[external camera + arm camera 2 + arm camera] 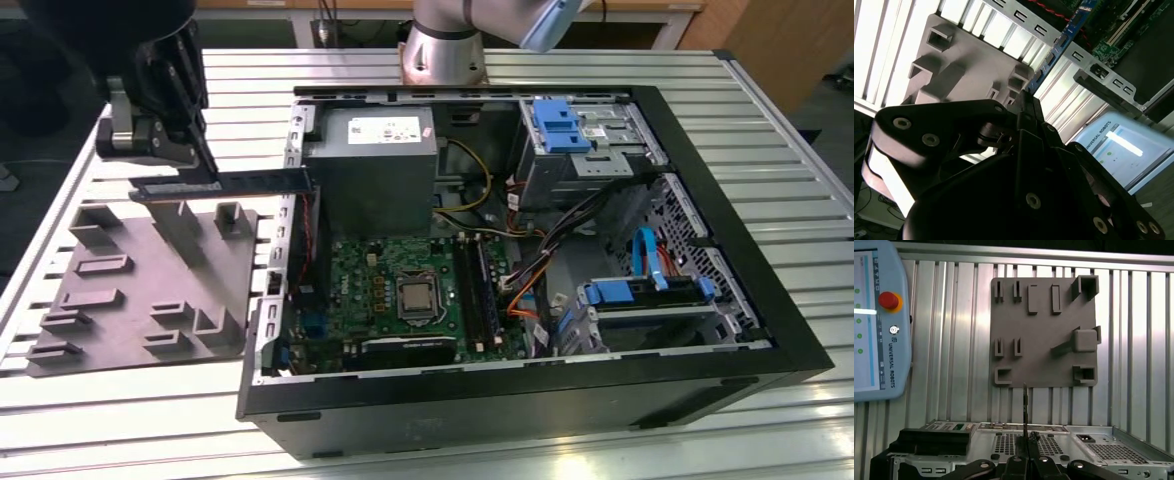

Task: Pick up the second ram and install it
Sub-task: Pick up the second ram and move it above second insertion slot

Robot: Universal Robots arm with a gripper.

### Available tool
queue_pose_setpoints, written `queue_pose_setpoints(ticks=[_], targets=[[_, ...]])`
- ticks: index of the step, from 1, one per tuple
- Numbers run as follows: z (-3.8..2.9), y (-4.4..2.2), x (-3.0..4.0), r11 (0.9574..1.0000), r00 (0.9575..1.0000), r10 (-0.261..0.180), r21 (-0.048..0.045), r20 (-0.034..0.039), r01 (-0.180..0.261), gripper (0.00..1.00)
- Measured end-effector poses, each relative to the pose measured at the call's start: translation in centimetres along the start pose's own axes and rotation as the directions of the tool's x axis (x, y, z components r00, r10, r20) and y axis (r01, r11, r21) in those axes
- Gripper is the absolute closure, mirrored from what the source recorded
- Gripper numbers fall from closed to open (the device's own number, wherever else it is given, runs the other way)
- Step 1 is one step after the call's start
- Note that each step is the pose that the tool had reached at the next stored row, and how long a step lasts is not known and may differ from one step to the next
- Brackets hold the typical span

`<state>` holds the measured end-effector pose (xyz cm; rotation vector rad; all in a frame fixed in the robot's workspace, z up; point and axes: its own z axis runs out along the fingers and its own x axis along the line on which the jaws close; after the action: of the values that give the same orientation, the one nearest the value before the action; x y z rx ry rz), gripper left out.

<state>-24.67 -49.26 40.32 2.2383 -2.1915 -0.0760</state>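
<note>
Firstly, exterior view: gripper (187,172), black, pinched on the second ram (260,181), which is held level in the air above the grey holder tray (147,290). The stick's free end reaches toward the open computer case (534,390) and ends near the case wall at the exterior view's left. Inside the case: motherboard (387,265) with its processor socket (418,297), long black slot rails (475,290), a grey power supply (371,165), two blue drive brackets (566,125) and bundled cables (534,270). The power supply rises between the held stick and the slot rails. All of this stands on a slatted metal table (120,400), with the arm's base (445,45) behind the case. Second wrist view: gripper (1026,100) in the foreground, its black body covering much of the picture. The second ram (1059,45) is seen at a slant, running away from the fingers across the holder tray (969,65) toward the case's metal edge (1104,75). A lit pendant screen (1114,145) lies beyond. First wrist view: fingers (1015,460) closed on the second ram (1025,405), a thin upright line before the holder tray (1044,330). The case's perforated panel (1079,440) is below, and a control pendant (879,320) with a red stop button (889,300) is alongside.
</note>
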Motion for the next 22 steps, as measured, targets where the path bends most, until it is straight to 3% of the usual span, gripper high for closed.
queue_pose_setpoints(ticks=[22], targets=[[-0.11,-2.62,0.05,1.0000,1.0000,0.000,-0.0001,0.0000,0.000,0.88]])
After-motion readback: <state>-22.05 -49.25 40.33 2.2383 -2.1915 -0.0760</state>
